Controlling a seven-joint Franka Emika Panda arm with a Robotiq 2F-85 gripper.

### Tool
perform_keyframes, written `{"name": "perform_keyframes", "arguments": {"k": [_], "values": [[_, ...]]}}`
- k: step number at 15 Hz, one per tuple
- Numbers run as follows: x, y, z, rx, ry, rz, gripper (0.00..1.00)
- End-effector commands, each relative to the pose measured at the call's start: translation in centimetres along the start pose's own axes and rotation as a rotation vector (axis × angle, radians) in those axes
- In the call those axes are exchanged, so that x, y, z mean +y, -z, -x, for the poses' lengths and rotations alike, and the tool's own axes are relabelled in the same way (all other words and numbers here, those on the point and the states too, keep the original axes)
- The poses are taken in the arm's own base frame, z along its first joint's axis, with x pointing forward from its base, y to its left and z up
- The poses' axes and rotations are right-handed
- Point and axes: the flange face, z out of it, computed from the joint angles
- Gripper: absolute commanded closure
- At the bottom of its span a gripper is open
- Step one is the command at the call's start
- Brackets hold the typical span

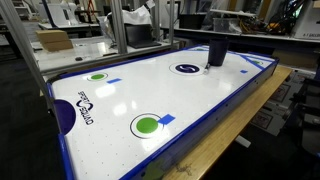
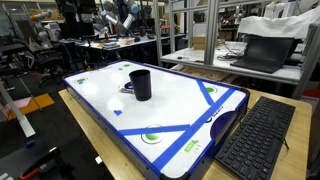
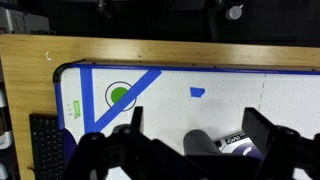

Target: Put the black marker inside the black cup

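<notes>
The white surface [image 1: 190,100] lies almost wholly open. In both exterior views the black cup [image 2: 141,84] stands on it, upright toward one end, with a marker lying by its base, bare room on its other sides and its mouth uncovered above. A low blue rim [image 2: 105,124] bounds the surface. In an exterior view a keyboard [image 2: 255,140] lies off the surface to the right, and metal frame posts [image 1: 115,25] rise beyond the far side.

Bright overhead light glares off the glossy white air-hockey surface [image 1: 200,95] [image 2: 100,90] in both exterior views; the dark fingers [image 3: 115,150] look blurred, close-up.
</notes>
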Motion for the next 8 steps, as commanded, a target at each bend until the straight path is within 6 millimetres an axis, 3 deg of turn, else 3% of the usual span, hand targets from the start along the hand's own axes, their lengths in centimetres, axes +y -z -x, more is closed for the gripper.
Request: {"name": "perform_keyframes", "arguments": {"k": [1, 4, 8], "values": [[-0.4, -0.1, -0.4, -0.004, -0.01, -0.006, 0.0], [-2.7, -0.8, -1.7, -0.036, -0.215, -0.067, 0.0], [-7.4, -0.9, -3.3, -0.062, -0.433, -0.137, 0.0]]}}
